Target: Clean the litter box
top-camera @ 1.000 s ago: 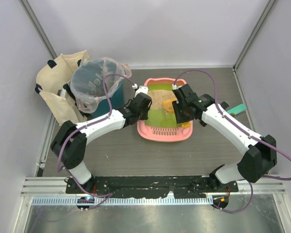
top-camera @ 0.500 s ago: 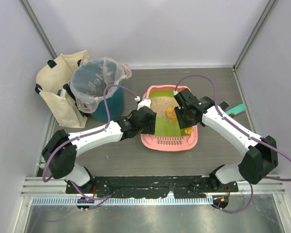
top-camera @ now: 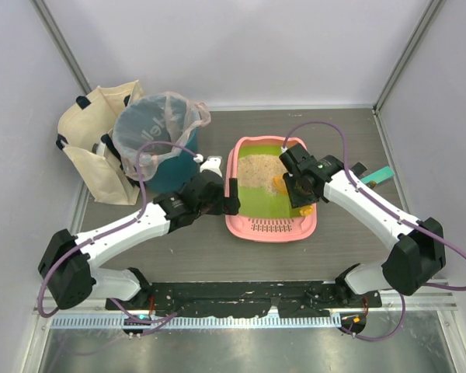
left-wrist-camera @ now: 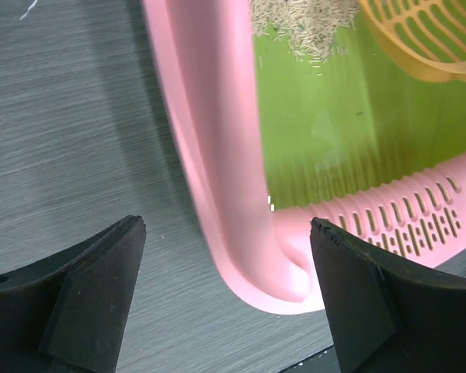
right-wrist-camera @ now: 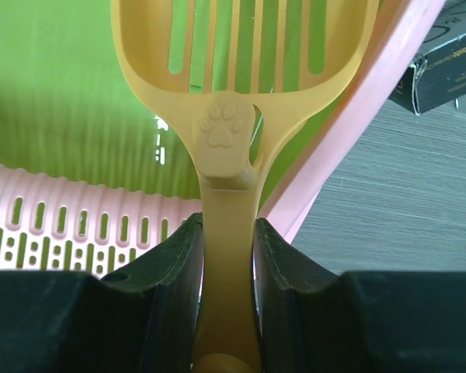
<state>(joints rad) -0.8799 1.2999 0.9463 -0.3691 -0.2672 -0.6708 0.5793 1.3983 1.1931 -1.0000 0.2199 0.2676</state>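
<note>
The litter box (top-camera: 272, 233) is a pink tray with a green floor, lying flat mid-table. Beige litter (top-camera: 258, 169) is heaped at its far end and a slotted ledge (top-camera: 273, 224) runs along its near end. My left gripper (top-camera: 228, 196) stands open astride the tray's left rim. In the left wrist view the left gripper (left-wrist-camera: 225, 233) spans the near-left corner of the litter box (left-wrist-camera: 210, 116) without touching it. My right gripper (top-camera: 299, 191) is shut on the handle of the orange slotted scoop (top-camera: 280, 184). In the right wrist view the right gripper (right-wrist-camera: 227, 233) holds the scoop (right-wrist-camera: 245, 47) head low over the green floor.
A teal bin lined with a clear bag (top-camera: 157, 148) stands left of the tray, with a canvas tote (top-camera: 89, 148) beside it. A teal object (top-camera: 378, 176) lies at the far right. A dark box (right-wrist-camera: 443, 66) sits just outside the tray's right rim (right-wrist-camera: 357, 116).
My left gripper has opened, let go of the tray's left rim and drawn back to the left. The tray shifted slightly right and settled. The right gripper keeps the scoop.
</note>
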